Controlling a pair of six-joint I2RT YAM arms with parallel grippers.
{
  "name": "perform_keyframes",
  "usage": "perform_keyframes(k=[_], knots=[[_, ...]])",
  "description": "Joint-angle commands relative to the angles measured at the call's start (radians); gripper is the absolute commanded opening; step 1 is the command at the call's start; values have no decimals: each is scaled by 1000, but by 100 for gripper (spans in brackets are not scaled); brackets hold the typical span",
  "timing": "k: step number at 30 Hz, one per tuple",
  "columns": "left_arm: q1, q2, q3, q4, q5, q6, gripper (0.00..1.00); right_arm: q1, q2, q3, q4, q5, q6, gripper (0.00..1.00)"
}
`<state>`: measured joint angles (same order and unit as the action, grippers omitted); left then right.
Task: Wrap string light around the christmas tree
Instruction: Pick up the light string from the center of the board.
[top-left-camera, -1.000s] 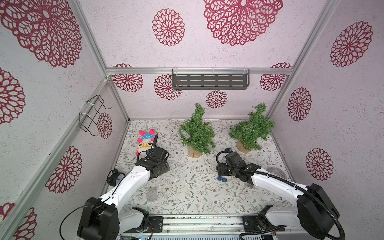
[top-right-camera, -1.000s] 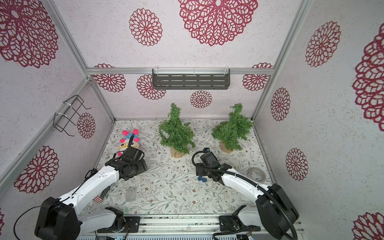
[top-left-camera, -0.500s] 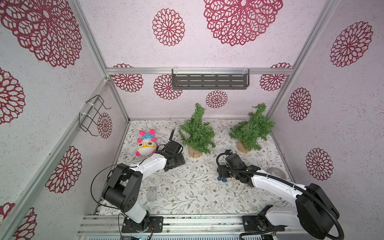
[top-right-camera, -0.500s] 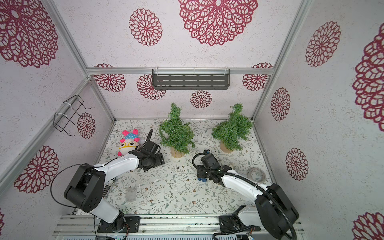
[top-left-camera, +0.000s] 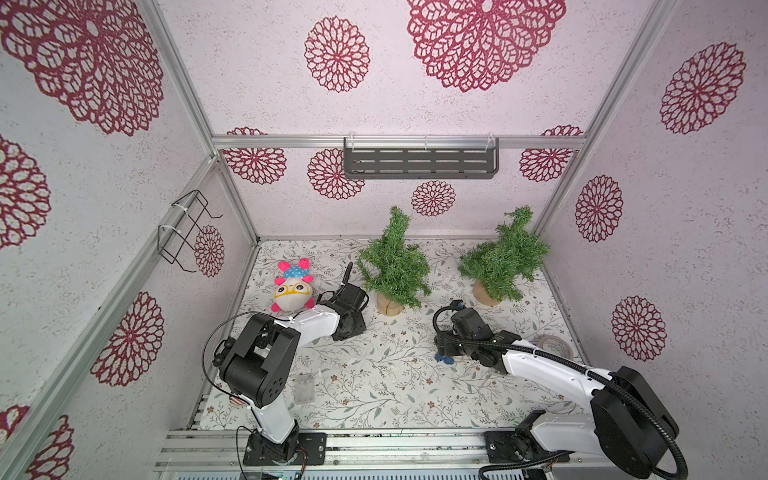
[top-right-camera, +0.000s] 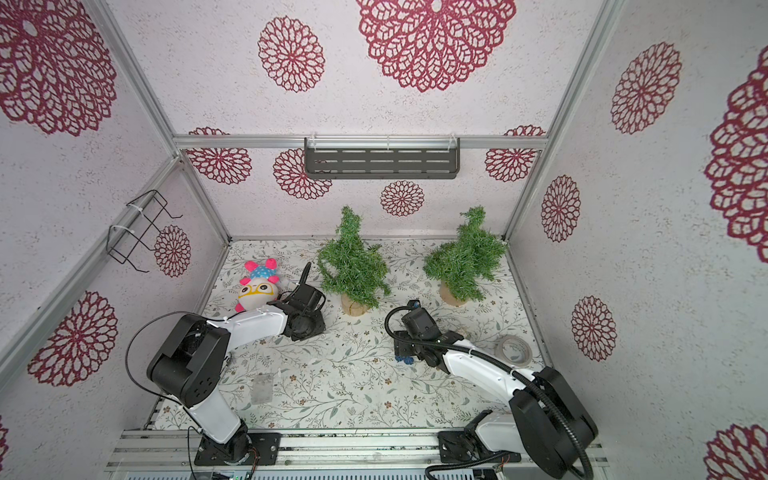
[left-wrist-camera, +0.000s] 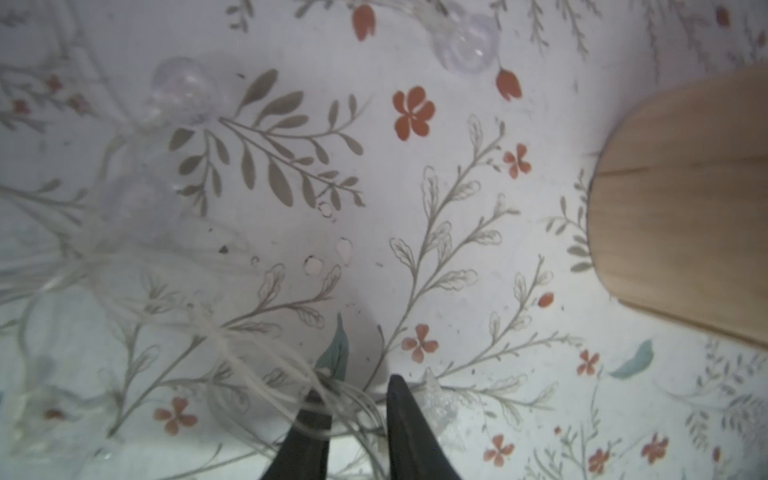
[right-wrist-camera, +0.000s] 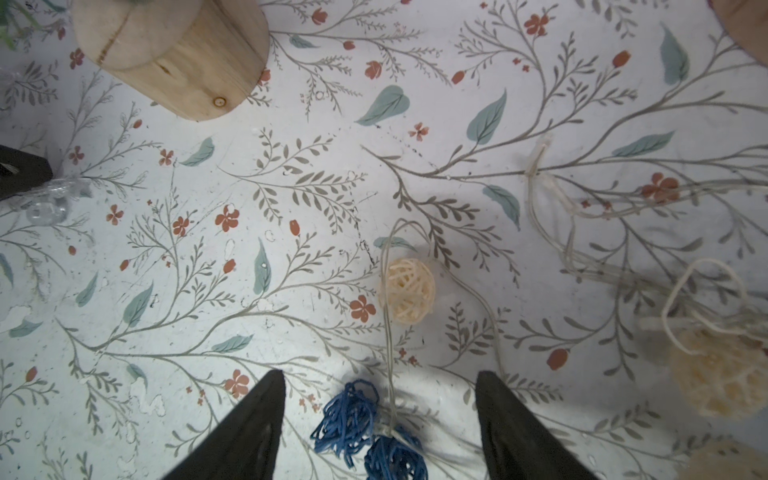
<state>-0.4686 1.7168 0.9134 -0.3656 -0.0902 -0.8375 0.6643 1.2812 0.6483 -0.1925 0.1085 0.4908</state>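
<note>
Found the left gripper (left-wrist-camera: 357, 386) narrow, with clear strands of the string light (left-wrist-camera: 232, 345) caught between its fingers (left-wrist-camera: 405, 419), just beside the wooden base (left-wrist-camera: 681, 208) of the christmas tree (top-left-camera: 392, 266). Spotted two clear bulbs (left-wrist-camera: 180, 89) on the floral mat near that base. Saw the right gripper (right-wrist-camera: 380, 374) spread wide and holding nothing, low over blue tassels (right-wrist-camera: 365, 428) and a wicker ball (right-wrist-camera: 407, 291) on a cord, across that base from the left gripper.

Green trees (top-left-camera: 392, 266) on tan wood bases (top-left-camera: 390, 307); white table (top-left-camera: 374, 374) with grey-green sprigs and red flowers; cream ball (right-wrist-camera: 407, 289), blue tassels (right-wrist-camera: 349, 419); crimson rosettes on pale walls (top-left-camera: 249, 83).
</note>
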Motion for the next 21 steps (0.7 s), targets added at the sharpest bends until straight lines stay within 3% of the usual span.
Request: perform_keyframes(k=[1, 4, 11, 21], knots=[[-2, -63, -35, 61, 53, 21, 14, 4, -25, 17, 1, 23, 8, 74], [-31, -145, -40, 16, 71, 44, 6, 4, -26, 27, -14, 10, 6, 74], [-199, -366, -19, -115, 4, 97, 0, 16, -154, -73, 42, -113, -22, 73], [-332, -466, 135, -219, 75, 182, 0, 17, -449, -156, 78, -233, -67, 72]])
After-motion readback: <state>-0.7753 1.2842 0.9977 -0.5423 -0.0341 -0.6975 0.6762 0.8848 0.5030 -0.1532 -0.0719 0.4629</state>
